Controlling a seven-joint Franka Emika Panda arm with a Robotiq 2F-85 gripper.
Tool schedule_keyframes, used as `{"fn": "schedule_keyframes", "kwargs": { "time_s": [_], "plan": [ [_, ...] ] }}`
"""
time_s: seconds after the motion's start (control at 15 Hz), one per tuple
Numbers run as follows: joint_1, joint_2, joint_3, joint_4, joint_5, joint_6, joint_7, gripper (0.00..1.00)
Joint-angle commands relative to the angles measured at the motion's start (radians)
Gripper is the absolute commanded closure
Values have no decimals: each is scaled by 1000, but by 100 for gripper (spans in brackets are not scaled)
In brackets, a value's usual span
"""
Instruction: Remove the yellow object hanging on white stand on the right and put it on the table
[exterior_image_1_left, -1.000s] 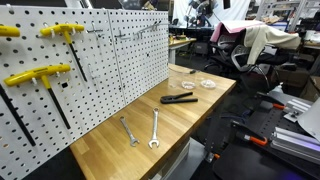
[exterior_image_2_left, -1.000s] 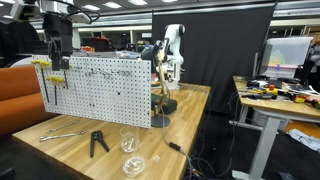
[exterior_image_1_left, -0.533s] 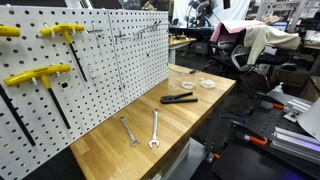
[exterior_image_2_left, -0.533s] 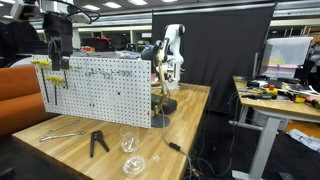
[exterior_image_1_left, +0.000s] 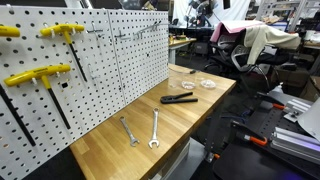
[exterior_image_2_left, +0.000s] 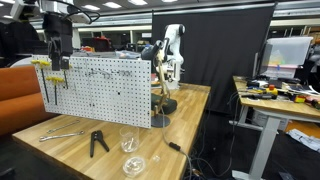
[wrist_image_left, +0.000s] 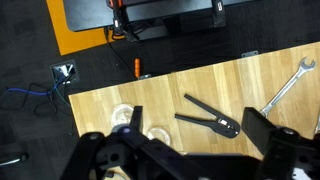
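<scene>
Several yellow T-handle tools hang on the white pegboard stand (exterior_image_1_left: 120, 60): one near its top (exterior_image_1_left: 60, 30), one lower (exterior_image_1_left: 35, 75), and one at the left edge (exterior_image_1_left: 8, 32). In an exterior view they show as yellow handles (exterior_image_2_left: 42, 63) at the board's (exterior_image_2_left: 110, 90) left end. My gripper (exterior_image_2_left: 57, 45) hangs high above the table, open and empty. In the wrist view its two dark fingers (wrist_image_left: 195, 115) are spread wide, looking down on the wooden table (wrist_image_left: 110, 95). No yellow tool shows in the wrist view.
On the table lie black pliers (exterior_image_1_left: 180, 98) (wrist_image_left: 212, 118), two wrenches (exterior_image_1_left: 155, 128) (exterior_image_1_left: 128, 130), and two clear round containers (exterior_image_1_left: 208, 85) (wrist_image_left: 122, 118). A wrench end (wrist_image_left: 288, 85) shows at the wrist view's right. The table edge drops to a dark floor.
</scene>
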Motion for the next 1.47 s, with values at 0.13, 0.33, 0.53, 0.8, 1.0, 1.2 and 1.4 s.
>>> {"fn": "schedule_keyframes", "kwargs": {
  "time_s": [0.13,0.33,0.53,0.8,1.0,1.2,1.4],
  "plan": [
    [22,34,0,2,-28,25,-21,0],
    [39,80,-2,9,-29,56,-47,0],
    [47,136,-2,12,-29,100,-34,0],
    [52,139,-7,4,-13,100,-27,0],
    [52,135,-6,5,-13,100,-27,0],
    [64,149,-4,8,18,114,-43,0],
    [108,173,13,23,88,165,-70,0]
  ]
}}
